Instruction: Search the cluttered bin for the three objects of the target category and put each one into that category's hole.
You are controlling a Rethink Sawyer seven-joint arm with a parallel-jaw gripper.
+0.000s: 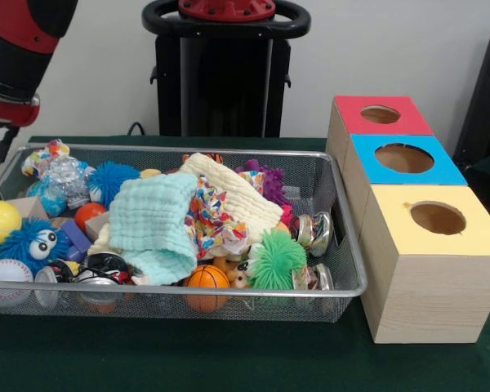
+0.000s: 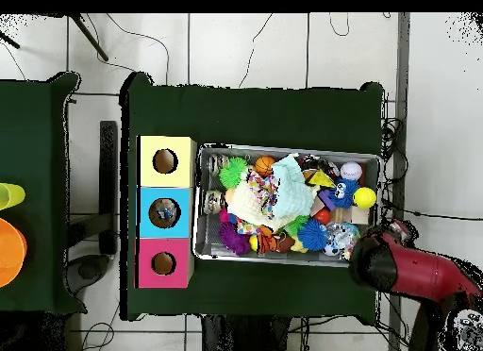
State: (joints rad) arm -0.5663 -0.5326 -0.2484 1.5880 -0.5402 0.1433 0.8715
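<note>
Your tool hangs at the bin's corner farthest from the boxes; you cannot tell how it is set. From there the clutter runs along the bin's long axis toward the three holes: red box, blue box, yellow box. In the overhead view something already lies in the blue hole. The target category is not evident, so any carry crosses the whole bin.

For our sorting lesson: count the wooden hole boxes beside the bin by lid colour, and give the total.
Red-lidded box: 1
Blue-lidded box: 1
Yellow-lidded box: 1
Total: 3
</note>
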